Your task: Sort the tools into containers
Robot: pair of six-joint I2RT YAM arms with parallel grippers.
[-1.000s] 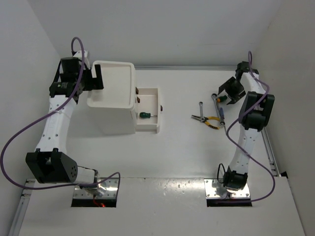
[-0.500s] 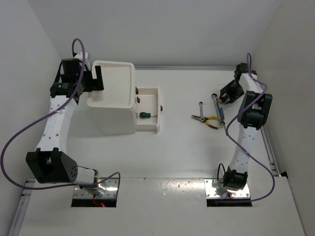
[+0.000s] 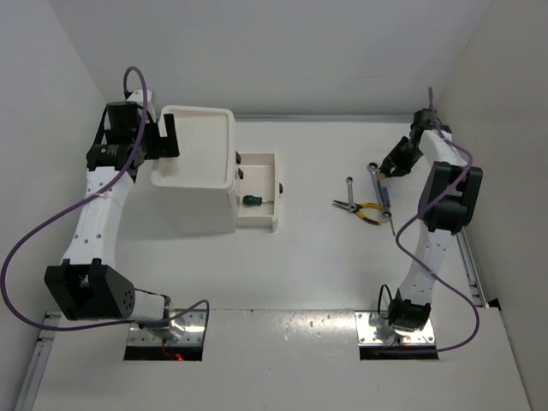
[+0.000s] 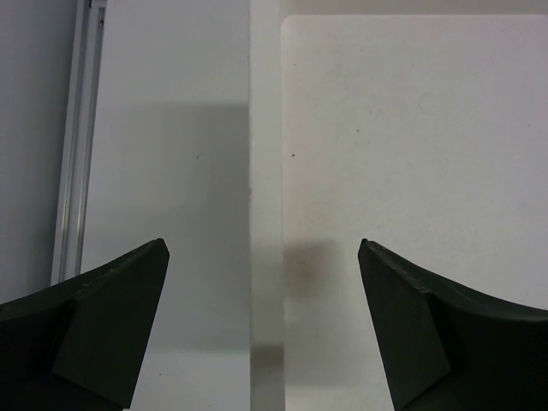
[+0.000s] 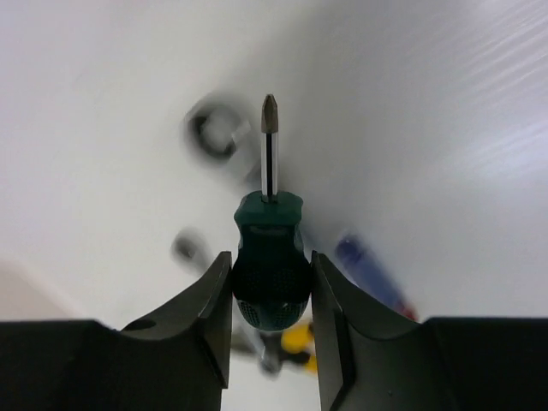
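The green-handled screwdriver [image 5: 270, 278] is in my right gripper [image 5: 270, 257]. Both fingers press on the sides of its stubby handle, and the shaft and cross tip point straight out ahead of them. It is held above the far right part of the table [image 3: 317, 257]. Below it the right wrist view blurs the ring end of a silver wrench [image 5: 212, 128], the blue-handled screwdriver [image 5: 368, 261] and a patch of the yellow-handled pliers [image 5: 298, 338].

From above, those loose tools lie close together, with a second silver wrench [image 3: 349, 190] just beyond the pliers. Well apart to the left, a second green-handled screwdriver [image 3: 251, 200] lies in the open drawer [image 3: 257, 175] of the white drawer unit [image 3: 201, 145].

My left gripper [image 4: 263, 248] hangs over the left edge of the unit's tray top, its fingers spread wide and holding nothing.
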